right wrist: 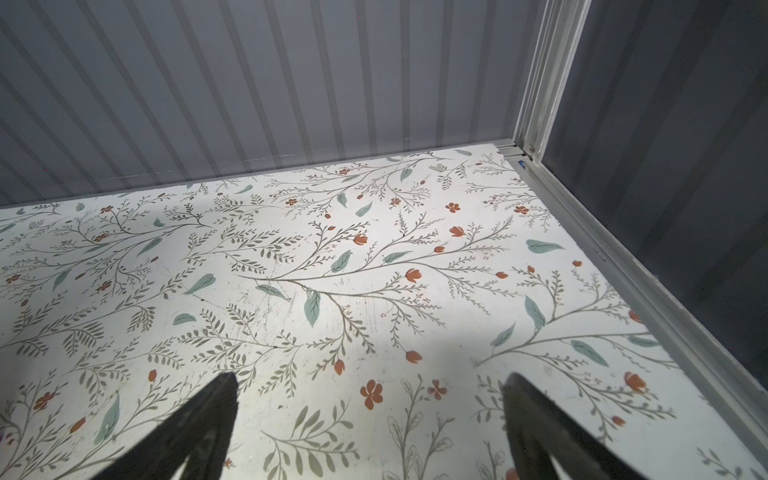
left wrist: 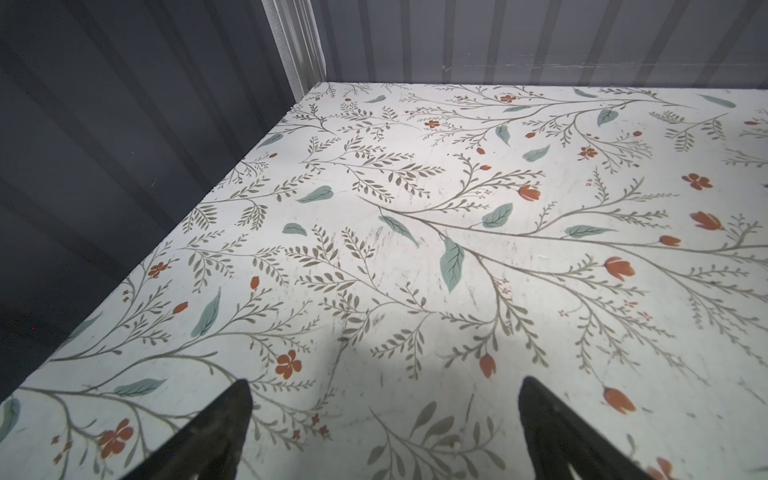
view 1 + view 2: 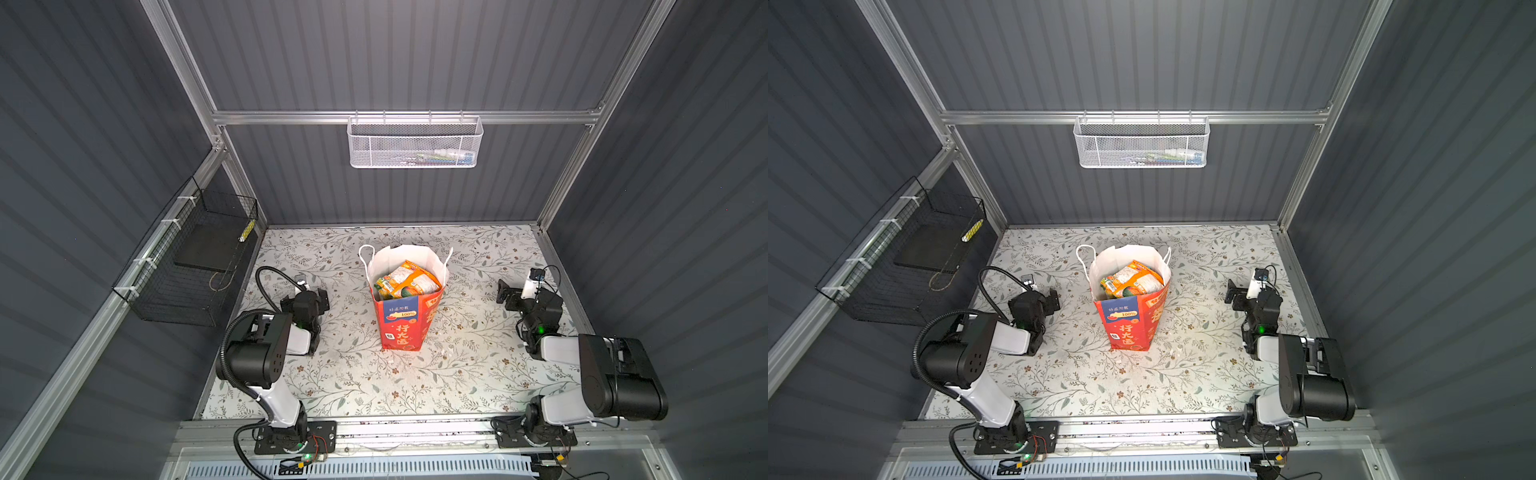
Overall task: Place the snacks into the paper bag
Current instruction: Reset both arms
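Table (image 3: 457,374): the floral surface shows no loose packet in both top views or in either wrist view.
Paper bag (image 3: 401,328): it stands upright mid-table between the two arms, mouth open, and is touched by neither.
Snacks (image 3: 409,280): orange and green-yellow packets are piled inside the bag, reaching near its rim. The count cannot be told.
Left gripper (image 2: 384,386): its jaws are spread wide and hold nothing, low over bare table, well apart from the bag.
Right gripper (image 1: 372,378): likewise wide and empty on the opposite side.
Progress: the task looks complete, and nothing visible is left to load.
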Available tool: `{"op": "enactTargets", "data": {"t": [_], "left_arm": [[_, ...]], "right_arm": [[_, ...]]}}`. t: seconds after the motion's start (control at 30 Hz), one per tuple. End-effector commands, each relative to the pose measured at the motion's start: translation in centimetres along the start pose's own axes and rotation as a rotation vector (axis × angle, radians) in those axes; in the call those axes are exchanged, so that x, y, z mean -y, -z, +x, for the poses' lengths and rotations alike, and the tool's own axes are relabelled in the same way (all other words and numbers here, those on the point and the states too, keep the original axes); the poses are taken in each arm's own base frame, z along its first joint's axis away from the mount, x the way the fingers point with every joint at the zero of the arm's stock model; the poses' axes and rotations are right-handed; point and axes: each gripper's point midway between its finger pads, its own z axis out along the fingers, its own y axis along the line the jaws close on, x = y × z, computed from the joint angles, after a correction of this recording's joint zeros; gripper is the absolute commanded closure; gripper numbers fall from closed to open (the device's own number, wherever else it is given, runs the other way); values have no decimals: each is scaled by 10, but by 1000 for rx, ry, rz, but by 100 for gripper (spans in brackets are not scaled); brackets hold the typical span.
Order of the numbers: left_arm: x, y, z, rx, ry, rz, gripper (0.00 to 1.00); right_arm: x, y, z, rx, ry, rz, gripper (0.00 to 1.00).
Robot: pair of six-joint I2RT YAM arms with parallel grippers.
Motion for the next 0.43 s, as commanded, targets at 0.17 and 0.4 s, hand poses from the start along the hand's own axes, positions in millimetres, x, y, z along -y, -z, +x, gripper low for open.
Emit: {"op": "enactTargets", "data": {"t": [0.17, 0.4], "left_arm": [[-1, -3, -8, 22, -6, -4, 0], [2, -3, -7, 19, -12, 10, 0]], "right_arm": [[-2, 1, -1, 2, 2, -5, 1], [-2, 1, -1, 2, 2, -4, 1]]}}
